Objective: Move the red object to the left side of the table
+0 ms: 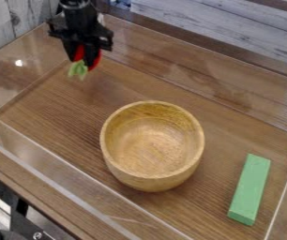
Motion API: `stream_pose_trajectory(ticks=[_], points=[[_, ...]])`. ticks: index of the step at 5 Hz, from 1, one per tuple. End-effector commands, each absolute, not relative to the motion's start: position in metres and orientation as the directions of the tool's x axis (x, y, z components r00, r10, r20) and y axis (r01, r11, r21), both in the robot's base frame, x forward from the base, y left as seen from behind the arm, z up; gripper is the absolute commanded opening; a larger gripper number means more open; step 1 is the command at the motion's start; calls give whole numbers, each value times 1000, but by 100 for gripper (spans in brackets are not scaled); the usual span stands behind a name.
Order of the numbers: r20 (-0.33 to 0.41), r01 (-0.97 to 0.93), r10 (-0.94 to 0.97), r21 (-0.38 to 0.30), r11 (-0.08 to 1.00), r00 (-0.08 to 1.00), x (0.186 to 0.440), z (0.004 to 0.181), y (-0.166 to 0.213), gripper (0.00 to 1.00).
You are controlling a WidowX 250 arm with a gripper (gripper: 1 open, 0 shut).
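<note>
Near the upper left of the view, a dark gripper (83,49) is gripping the small red strawberry (88,60), its jaws parted only by the toy's width and its green end pointing downward. Below and to the right, a wooden bowl (153,146) is sitting on the brown table (58,112). Picking up looks done; the toy seems to be hanging over the left side, so lowering and releasing it are apparently remaining.

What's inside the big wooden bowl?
Nothing that I can see: the wooden bowl shows its bare inside. Only the table under it stays hidden, because the bowl covers that.
</note>
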State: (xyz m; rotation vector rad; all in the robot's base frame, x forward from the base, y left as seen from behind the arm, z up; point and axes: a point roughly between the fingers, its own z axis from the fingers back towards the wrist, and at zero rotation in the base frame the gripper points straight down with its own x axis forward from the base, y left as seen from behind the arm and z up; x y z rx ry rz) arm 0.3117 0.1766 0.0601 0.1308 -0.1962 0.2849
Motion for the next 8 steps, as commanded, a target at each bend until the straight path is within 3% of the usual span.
stream_pose_trajectory(ticks=[1, 3, 4, 5, 6, 8], points=[[276, -277, 238, 111, 954, 931, 331, 71, 194, 0], [266, -325, 292, 88, 942, 919, 326, 74, 205, 0], [260, -306, 277, 79, 949, 925, 336, 64, 209, 0], [253, -290, 266, 62, 955, 930, 345, 56, 212, 100], [243, -293, 276, 37, 955, 930, 349, 46, 217, 100], [257, -163, 157, 2, 987, 953, 357, 77, 212, 100]])
